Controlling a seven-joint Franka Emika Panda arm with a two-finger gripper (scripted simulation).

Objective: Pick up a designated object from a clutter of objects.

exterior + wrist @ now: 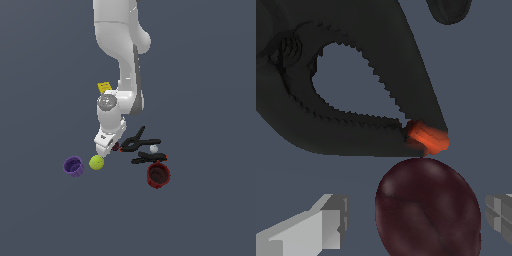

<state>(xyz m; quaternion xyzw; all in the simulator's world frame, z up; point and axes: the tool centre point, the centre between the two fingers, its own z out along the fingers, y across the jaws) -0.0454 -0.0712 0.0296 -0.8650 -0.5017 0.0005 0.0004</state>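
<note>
The gripper (103, 149) is low over the floor (210, 75) near the middle of the exterior view, its white body covering most of what lies under it. In the wrist view the two grey fingers (316, 227) stand spread apart, one on each side of the plum (428, 207), with a gap between each pad and the fruit; nothing is pinched.

The plum is dark maroon and sits between the fingers. In the exterior view only a sliver of it shows at the gripper's lower right edge (116, 147), just left of centre in the frame.

The nearest obstacle is a black clamp (351, 95) with toothed jaws. Its red tip (428, 139) lies right against the far side of the plum in the wrist view; I cannot tell whether they touch. In the exterior view this clamp (139, 141) stretches to the right of the gripper, and a second clamp (149, 158) lies just below it.

A tiny white ball (153, 148) rests between the two clamps. A dark red cup (158, 175) stands lower right of them. A yellow-green ball (96, 162) sits just below the gripper, and a purple cup (73, 166) beside it to the left. A yellow box (104, 88) peeks out behind the arm, above the gripper.
</note>
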